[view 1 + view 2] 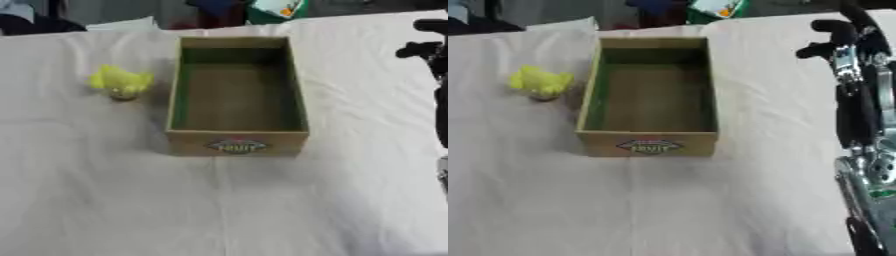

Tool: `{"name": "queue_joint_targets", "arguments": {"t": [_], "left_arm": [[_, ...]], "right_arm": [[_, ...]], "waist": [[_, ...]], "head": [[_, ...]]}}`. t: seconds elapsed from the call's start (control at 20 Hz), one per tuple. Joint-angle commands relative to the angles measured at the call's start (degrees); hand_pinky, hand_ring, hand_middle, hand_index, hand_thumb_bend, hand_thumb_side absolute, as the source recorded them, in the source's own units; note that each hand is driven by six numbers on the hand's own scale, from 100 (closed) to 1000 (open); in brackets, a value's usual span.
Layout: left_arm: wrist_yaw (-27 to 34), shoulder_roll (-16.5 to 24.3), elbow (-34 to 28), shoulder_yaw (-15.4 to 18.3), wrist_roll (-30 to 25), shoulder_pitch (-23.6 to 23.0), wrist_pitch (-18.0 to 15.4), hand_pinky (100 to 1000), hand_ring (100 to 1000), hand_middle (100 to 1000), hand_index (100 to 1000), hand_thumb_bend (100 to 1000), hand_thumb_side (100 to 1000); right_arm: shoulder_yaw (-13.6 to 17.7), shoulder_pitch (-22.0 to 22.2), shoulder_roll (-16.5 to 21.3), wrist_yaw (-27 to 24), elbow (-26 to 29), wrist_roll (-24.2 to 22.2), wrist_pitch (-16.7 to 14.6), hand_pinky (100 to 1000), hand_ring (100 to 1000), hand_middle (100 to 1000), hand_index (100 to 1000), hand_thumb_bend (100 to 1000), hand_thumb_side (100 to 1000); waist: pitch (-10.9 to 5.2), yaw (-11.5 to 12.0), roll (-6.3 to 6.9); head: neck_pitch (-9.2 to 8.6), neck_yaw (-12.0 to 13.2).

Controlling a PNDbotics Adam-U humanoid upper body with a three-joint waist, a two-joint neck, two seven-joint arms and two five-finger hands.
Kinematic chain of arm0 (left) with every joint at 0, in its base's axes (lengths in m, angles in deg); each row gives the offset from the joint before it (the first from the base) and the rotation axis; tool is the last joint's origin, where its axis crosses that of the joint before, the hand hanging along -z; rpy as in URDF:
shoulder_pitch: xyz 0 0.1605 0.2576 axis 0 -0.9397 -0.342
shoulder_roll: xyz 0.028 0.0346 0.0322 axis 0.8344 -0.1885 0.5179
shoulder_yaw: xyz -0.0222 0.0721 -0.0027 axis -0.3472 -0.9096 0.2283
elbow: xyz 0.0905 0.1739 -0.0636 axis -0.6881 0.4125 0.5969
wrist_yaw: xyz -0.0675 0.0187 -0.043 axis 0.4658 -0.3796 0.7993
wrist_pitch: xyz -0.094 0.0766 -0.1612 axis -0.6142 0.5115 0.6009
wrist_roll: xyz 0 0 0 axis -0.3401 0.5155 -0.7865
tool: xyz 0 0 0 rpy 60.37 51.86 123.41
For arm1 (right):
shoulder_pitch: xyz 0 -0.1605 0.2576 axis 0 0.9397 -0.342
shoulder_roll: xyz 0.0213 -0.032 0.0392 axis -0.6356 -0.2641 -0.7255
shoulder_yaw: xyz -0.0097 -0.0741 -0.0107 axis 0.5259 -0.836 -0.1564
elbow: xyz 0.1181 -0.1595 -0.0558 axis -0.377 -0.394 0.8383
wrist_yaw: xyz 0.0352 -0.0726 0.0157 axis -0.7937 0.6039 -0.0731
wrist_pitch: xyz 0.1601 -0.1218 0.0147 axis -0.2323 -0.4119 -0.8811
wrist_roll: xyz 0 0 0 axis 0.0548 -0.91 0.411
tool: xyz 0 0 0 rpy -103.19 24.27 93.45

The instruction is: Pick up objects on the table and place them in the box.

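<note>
- Right hand raised at the table's right edge, fingers open, holding nothing.
- Box well left of the fingers, empty.
- Yellow object left of the box, on the table.
- Step: likely pre-reach; next calls for crossing over the box, or using the unseen left hand.

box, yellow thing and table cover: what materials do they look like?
Box: looks like cardboard, matte brown walls, a printed label on the front, greenish lining inside. Yellow thing: probably soft plastic or rubber, bright even colour, on a darker base; too blurred to be sure. Table cover: white cloth, matte, with creases and soft folds.
</note>
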Motion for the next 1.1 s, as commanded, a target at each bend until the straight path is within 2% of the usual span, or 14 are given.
{"name": "queue_joint_targets", "arguments": {"t": [0.05,0.3,0.55,0.7,1.1], "left_arm": [[-1.40,0.32,1.38,-0.91,-4.89,2.70,-3.32,626,785,810,990,315,588],[-3.13,-1.46,3.46,-2.28,-5.82,5.61,-3.56,626,785,808,987,317,602],[-3.59,-1.67,3.95,-2.43,-5.62,6.00,-3.80,626,785,808,987,317,602],[-3.28,-3.94,5.60,-3.36,-6.91,8.37,-3.69,623,779,793,978,330,623],[-2.26,-7.39,10.74,-3.08,-10.30,14.39,-3.24,623,777,789,976,326,633]], "right_arm": [[0.04,-0.80,1.58,-0.16,1.14,-0.29,-0.04,827,598,725,934,100,749],[-0.11,-0.92,1.66,-0.25,1.14,-0.49,0.01,827,598,726,935,100,748],[-0.11,-0.93,1.67,-0.26,1.14,-0.51,0.02,827,598,726,935,100,748],[-0.58,-1.85,1.54,-0.47,1.14,-1.02,-0.05,828,599,726,933,100,752],[-0.93,-2.98,1.40,-0.81,1.14,-1.77,-0.07,828,599,726,933,100,752]], "waist": [[-0.81,-0.19,0.25],[-0.53,-0.58,0.40],[-0.51,-0.59,0.41],[-0.10,-1.87,0.16],[0.57,-3.51,0.43]], "head": [[-0.78,0.55],[-1.06,1.03],[-1.06,1.05],[-1.15,3.07],[-2.26,4.52]]}}
